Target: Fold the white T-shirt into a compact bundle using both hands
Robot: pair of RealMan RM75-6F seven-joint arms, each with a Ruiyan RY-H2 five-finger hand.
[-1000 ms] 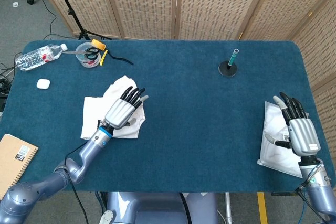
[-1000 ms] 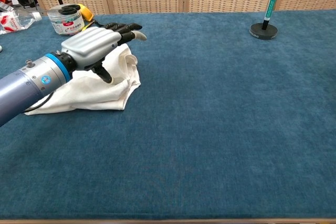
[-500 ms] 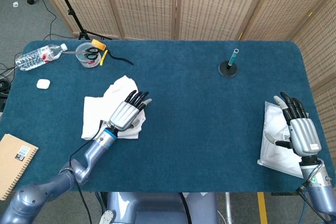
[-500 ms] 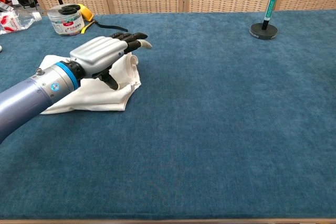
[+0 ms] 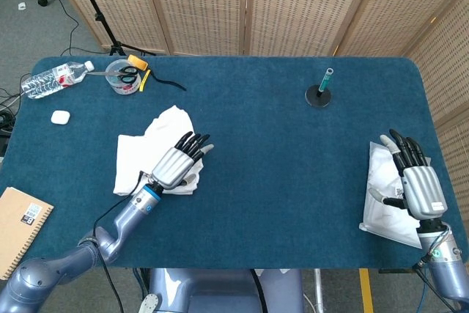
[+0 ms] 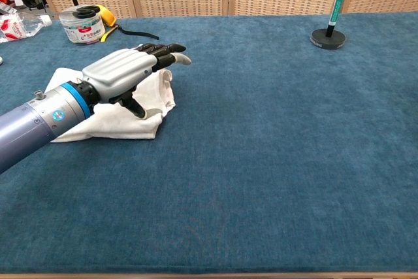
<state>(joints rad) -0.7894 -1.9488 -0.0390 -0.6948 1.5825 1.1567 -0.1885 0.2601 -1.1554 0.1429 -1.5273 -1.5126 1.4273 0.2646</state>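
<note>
Left hand (image 5: 178,164) flat, fingers spread, over white T-shirt (image 5: 139,155) crumpled at left of blue bench (image 5: 278,152). Right hand (image 5: 416,181) open, held above white bag (image 5: 381,207) at right edge, seen only from head view. Wicker screens behind. Far left: bottle (image 5: 55,78), tub (image 6: 81,24). Far right: pen stand (image 5: 319,93).

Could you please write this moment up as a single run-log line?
left hand: flat over white T-shirt, fingers extended, no grip | right hand: open over white bag | shirt: loosely bunched, fold unfinished
</note>
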